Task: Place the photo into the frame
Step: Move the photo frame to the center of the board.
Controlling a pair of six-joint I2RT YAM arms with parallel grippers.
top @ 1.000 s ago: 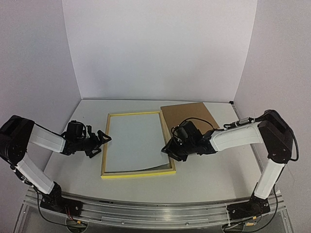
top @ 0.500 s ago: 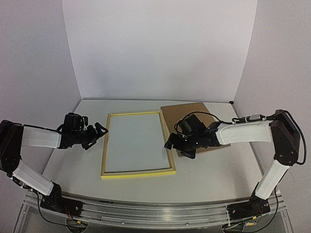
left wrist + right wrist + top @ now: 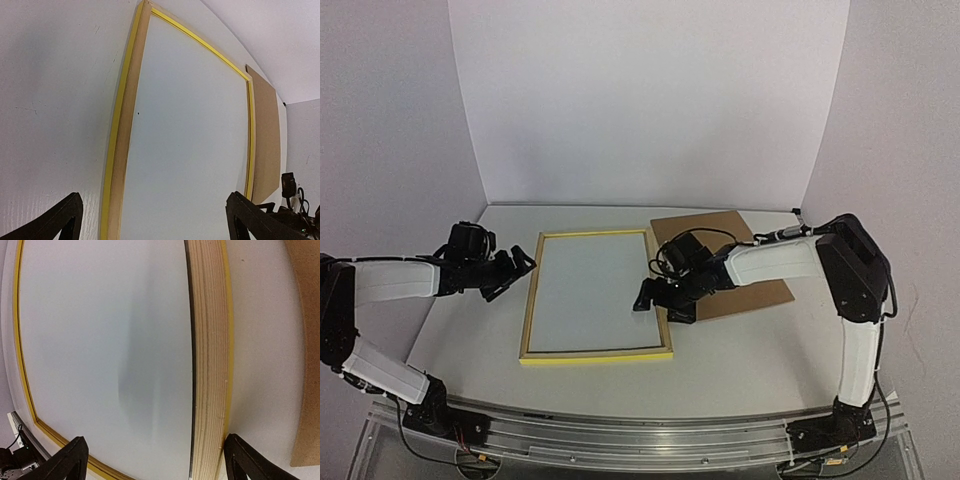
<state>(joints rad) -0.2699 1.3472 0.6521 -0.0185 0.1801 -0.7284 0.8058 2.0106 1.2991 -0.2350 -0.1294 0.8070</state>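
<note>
The frame (image 3: 595, 355), with thin yellow wooden edges, lies flat in the middle of the table. Inside it lies the photo (image 3: 592, 292), plain white back up and flat against the pane. My right gripper (image 3: 660, 305) hovers open across the frame's right edge, holding nothing. In the right wrist view its fingers straddle the wooden edge (image 3: 207, 365) and the photo (image 3: 100, 350). My left gripper (image 3: 515, 272) is open just outside the frame's left edge. The left wrist view shows that edge (image 3: 120, 150) and the photo (image 3: 190, 140) ahead of it.
A brown backing board (image 3: 740, 255) lies flat to the right of the frame, under my right forearm; it also shows in the wrist views (image 3: 265, 145) (image 3: 305, 340). White walls enclose the table at the back and sides.
My right gripper has opened and shifted over the frame's right edge. The photo's bowed near edge has dropped flat into the frame. The frame slid slightly left. My left gripper drew back.
</note>
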